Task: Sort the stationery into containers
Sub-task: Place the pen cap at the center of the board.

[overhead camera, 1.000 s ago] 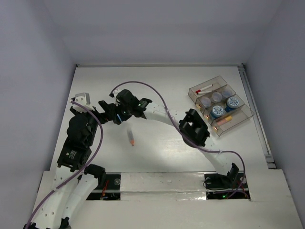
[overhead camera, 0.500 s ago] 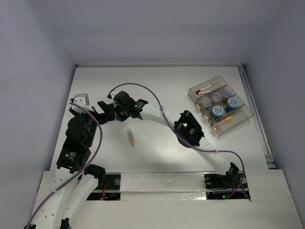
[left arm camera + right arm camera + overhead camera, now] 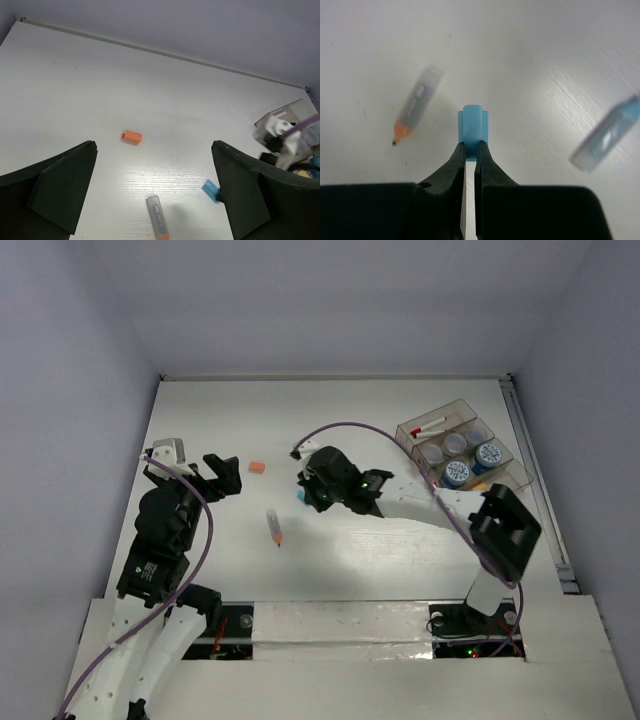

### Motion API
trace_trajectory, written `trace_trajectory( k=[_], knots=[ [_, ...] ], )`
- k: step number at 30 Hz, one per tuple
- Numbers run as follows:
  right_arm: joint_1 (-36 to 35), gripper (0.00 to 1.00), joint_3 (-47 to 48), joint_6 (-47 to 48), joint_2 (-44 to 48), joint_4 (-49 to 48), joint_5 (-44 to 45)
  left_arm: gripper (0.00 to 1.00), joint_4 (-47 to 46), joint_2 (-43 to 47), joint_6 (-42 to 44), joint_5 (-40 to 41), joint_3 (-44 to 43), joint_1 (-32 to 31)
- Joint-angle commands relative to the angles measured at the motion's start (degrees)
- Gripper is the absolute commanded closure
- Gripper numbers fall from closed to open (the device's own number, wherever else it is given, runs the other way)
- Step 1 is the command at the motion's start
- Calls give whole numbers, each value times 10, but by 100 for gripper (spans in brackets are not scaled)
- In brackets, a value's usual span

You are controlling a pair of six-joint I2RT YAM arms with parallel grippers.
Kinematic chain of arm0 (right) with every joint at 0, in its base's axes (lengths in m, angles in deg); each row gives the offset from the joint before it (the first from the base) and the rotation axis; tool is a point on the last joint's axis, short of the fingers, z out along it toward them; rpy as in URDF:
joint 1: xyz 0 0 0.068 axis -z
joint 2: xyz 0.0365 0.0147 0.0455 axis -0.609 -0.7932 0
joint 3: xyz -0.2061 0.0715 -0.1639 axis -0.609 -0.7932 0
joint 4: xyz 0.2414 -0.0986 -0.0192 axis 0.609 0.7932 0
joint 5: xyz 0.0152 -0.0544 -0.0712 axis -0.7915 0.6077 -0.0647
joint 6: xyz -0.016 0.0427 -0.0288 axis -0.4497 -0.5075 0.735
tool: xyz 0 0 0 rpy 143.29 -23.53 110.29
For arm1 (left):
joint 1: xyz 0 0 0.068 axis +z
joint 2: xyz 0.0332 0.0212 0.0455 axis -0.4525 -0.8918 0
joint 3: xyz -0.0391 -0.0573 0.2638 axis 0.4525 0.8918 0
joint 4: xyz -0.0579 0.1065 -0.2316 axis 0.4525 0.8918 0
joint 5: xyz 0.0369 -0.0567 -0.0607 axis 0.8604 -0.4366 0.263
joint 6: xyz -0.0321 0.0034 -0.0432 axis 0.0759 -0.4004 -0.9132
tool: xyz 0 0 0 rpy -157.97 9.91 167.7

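A: Change since a second ago?
B: Closed on light-blue cap [image 3: 473, 125]; now pinching it in right gripper [image 3: 471, 150]. Shifted from far left of tray [image 3: 510, 480] to midway toward it. Judged: carry begun.
A: Pose?
B: Reaching left from elbow folded near tray. Holding left gripper [image 3: 154, 147] spread wide, empty, far left of tray.

Top view: tray [image 3: 512, 478] sitting at upper right of the tabletop [image 3: 350, 420], jars [image 3: 458, 473] standing in its middle compartments. Stub [image 3: 257, 468] lying left of centre, with the marker [image 3: 274, 527] lying just below it, apart. Right hand [image 3: 303, 497] standing at centre, between marker and tray, a cap [image 3: 472, 125] pinched in its tips. Left hand [image 3: 195, 466] sitting at far left, stub to its right.
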Motion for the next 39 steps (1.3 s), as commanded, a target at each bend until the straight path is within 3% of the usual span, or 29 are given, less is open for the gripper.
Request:
trace_trajectory(
  k=[1,6,9,11,16,19,22,29,35,39],
  knots=[
    [11,100,-112,-23,78,-27,16,1,-34,5,-1,-10,-6,2],
    [11,100,-243,-57,142,-8,45,1,-35,1,-1,-17,-6,2],
    [11,99,-265,-52,168,-8,66,1,-35,-1,-1,-20,-6,-4],
    [11,83,-268,-45,171,-17,67,1,-34,-3,-1,-20,-5,-4],
    [16,68,-221,-43,139,28,97,1,-30,2,0,-11,-6,-4],
    [16,45,-199,-52,145,64,123,1,-30,3,0,-9,-6,-4],
    [16,33,-195,-58,184,74,93,1,-34,1,1,-18,-5,-4],
    [16,33,-220,-133,199,13,-112,1,-34,1,1,-21,-5,-4],
    [16,30,-242,-183,161,-17,-157,1,-34,1,1,-24,-5,-4],
    [16,29,-245,-199,143,0,-116,1,-34,3,1,-24,-5,-4]
  ],
)
